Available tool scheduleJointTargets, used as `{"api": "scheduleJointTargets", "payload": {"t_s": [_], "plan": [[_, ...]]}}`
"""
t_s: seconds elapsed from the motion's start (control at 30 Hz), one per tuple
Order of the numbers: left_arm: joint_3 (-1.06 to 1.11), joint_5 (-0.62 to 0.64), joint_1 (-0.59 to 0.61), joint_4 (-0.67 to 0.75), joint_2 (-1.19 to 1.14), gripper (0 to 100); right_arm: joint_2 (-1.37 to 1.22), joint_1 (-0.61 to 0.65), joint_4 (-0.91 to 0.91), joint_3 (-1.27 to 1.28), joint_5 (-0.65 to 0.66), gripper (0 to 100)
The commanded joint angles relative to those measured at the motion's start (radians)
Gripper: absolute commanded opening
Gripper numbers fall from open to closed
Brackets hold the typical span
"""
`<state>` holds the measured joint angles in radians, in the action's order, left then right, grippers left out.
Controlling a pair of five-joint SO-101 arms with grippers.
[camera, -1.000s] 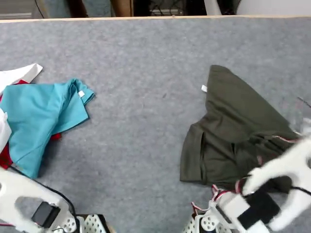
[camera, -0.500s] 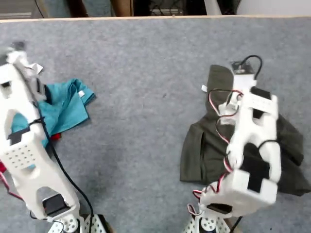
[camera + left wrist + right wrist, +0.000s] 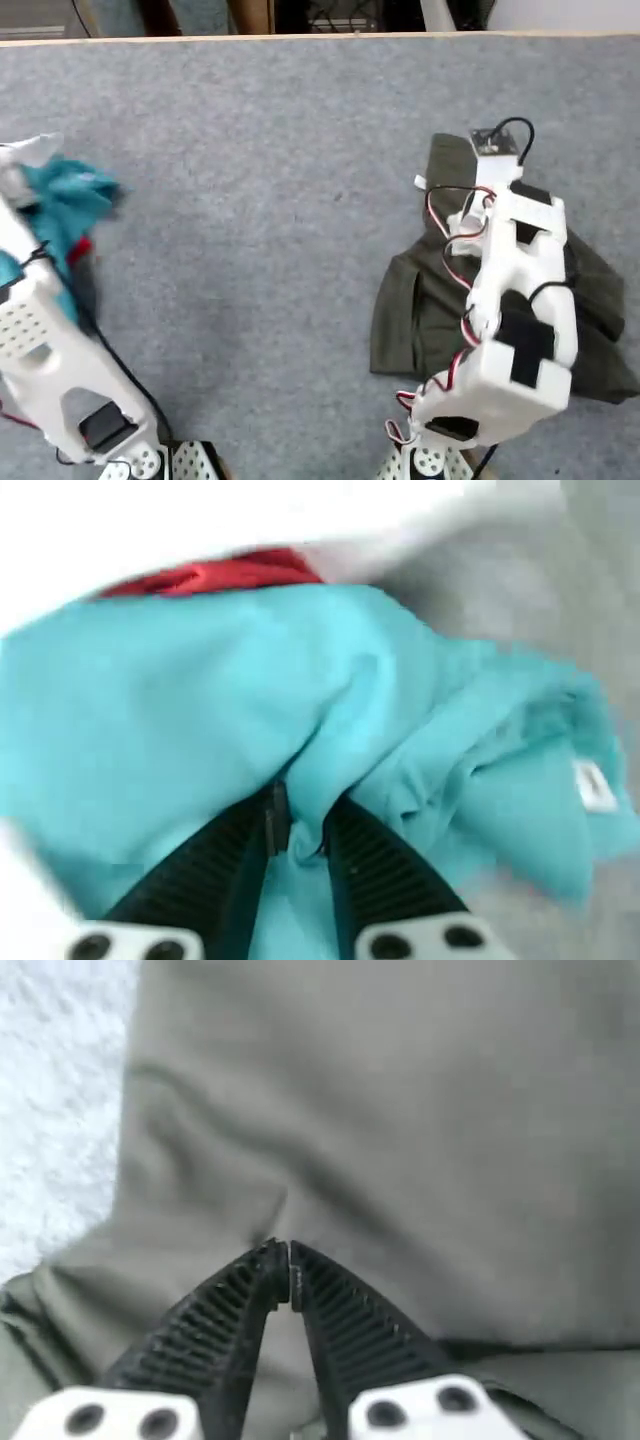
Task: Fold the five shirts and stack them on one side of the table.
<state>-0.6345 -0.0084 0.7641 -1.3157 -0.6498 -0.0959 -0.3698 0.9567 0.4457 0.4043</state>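
A teal shirt (image 3: 72, 200) lies bunched at the table's left edge. My left gripper (image 3: 300, 830) is shut on a fold of the teal shirt (image 3: 200, 700). A red shirt (image 3: 220, 575) and white cloth (image 3: 200, 510) lie just beyond it. An olive shirt (image 3: 440, 300) lies crumpled on the right side of the table. My right arm (image 3: 515, 260) stretches over it. My right gripper (image 3: 288, 1265) is shut, its tips pressed down against the olive shirt (image 3: 400, 1110) at a crease, with no cloth visible between them.
The grey felt table (image 3: 280, 200) has open room across its middle and back. A strip of the red shirt (image 3: 80, 250) peeks out beside the left arm (image 3: 40, 340). The table's far edge runs along a wooden rim (image 3: 300, 38).
My left arm has dragged the teal shirt to the left, bunching it up. The right arm swung over the olive shirt a second ago and has barely moved since.
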Motion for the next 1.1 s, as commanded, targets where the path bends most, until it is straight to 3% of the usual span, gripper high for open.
{"api": "scheduleJointTargets", "payload": {"t_s": [0.0,0.2,0.37,0.57,0.63,0.8,0.93,1.07], "plan": [[-0.193,0.074,0.142,0.018,0.081,3,0.128,0.009,-0.006,0.001,-0.006,1.4],[-0.367,0.150,0.240,-0.064,0.129,3,0.320,0.064,0.031,-0.002,-0.006,1.4],[-0.476,0.158,0.275,-0.189,0.132,4,0.479,0.275,0.135,-0.004,-0.006,1.4],[-0.499,0.285,0.286,-0.273,0.132,23,0.570,0.500,0.230,-0.147,-0.104,1.4],[-0.501,0.292,0.278,-0.315,0.140,24,0.558,0.534,0.258,-0.225,-0.138,1.4],[-0.501,0.290,0.260,-0.371,0.141,25,0.432,0.460,0.322,-0.265,-0.140,4.1],[-0.513,0.227,0.260,-0.381,0.153,25,0.271,0.287,0.407,-0.265,-0.121,26.7],[-0.581,0.155,0.226,-0.446,0.215,25,0.085,0.189,0.443,-0.265,0.092,42.6]]}}
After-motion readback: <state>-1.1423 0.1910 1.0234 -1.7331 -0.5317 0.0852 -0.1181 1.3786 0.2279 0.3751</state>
